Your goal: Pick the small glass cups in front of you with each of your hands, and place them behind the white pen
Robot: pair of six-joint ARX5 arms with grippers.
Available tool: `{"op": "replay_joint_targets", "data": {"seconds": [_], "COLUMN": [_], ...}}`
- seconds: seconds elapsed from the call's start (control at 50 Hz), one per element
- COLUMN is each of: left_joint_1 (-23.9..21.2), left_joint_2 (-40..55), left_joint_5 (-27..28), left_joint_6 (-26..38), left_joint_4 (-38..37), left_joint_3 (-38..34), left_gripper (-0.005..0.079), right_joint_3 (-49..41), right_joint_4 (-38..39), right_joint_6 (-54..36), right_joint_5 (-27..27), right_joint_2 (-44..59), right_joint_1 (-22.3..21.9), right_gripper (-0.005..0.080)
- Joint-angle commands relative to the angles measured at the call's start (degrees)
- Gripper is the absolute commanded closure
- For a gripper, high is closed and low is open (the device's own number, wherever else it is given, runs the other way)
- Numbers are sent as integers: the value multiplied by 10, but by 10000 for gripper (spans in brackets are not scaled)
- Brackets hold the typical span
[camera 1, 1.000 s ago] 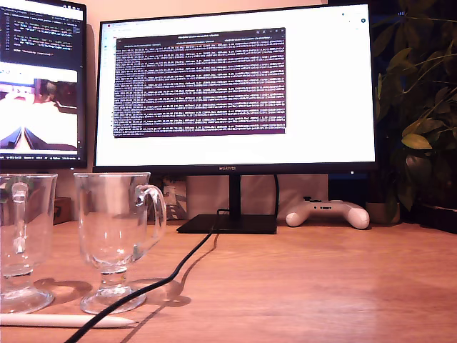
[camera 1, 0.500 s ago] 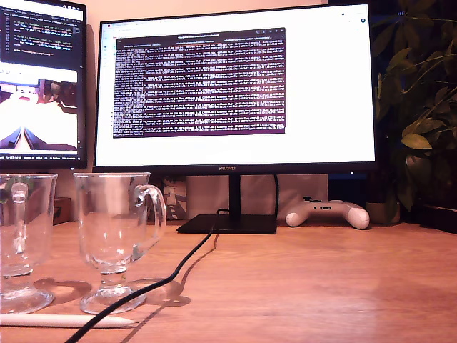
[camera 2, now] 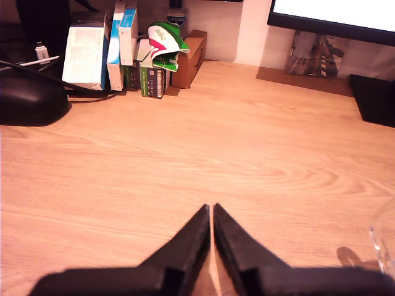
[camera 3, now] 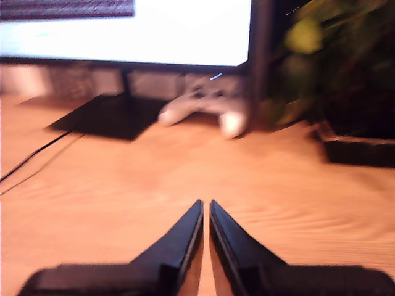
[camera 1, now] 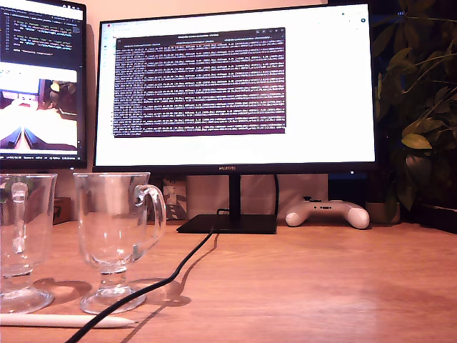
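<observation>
Two clear glass mugs stand at the exterior view's left: one (camera 1: 114, 229) with its loop handle toward the view's right, the other (camera 1: 21, 236) cut by the frame edge. The white pen (camera 1: 64, 321) lies flat on the desk in front of their feet. Neither arm shows in the exterior view. My first gripper (camera 2: 211, 208) is shut and empty over bare wood, with a sliver of glass (camera 2: 386, 243) beside it at the frame edge. My second gripper (camera 3: 205, 203) is shut and empty too, in a blurred picture, pointing toward the monitor stand.
A black cable (camera 1: 178, 268) runs from the monitor base (camera 1: 227, 224) past the handled mug's foot. A white game controller (camera 1: 328, 212) and a plant (camera 1: 421, 107) sit at the exterior view's right. Boxes (camera 2: 117, 49) and a black object (camera 2: 31, 102) stand beyond my first gripper.
The mugs, pen and cable have not moved. The small picture on the side screen at the exterior view's left and the text in the main monitor's window have changed.
</observation>
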Motion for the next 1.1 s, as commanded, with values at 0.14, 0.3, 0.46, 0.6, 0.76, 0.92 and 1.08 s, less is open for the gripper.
{"op": "replay_joint_targets", "data": {"seconds": [0.14, 0.3, 0.46, 0.6, 0.76, 0.92, 1.08], "left_joint_1": [-1, -1, -1, -1, -1, -1, -1], "left_joint_2": [-5, -5, -5, -5, -5, -5, -5], "left_joint_5": [1, 1, 1, 1, 1, 1, 1], "left_joint_6": [-3, -3, -3, -3, -3, -3, -3], "left_joint_4": [-9, -9, -9, -9, -9, -9, -10], "left_joint_3": [-14, -14, -14, -14, -14, -14, -14], "left_gripper": [765, 765, 765, 765, 765, 765, 765], "right_joint_3": [-10, -10, -10, -9, -9, -9, -9], "right_joint_4": [-48, -47, -50, -54, -54, -54, -54], "right_joint_6": [0, -19, -25, 10, 10, 10, 10], "right_joint_5": [24, 29, 63, 63, 63, 63, 63], "right_joint_2": [-57, -57, -57, -57, -57, -57, -57], "right_joint_1": [0, 1, -1, 0, 0, 0, 0], "right_gripper": [764, 764, 764, 764, 764, 764, 764]}}
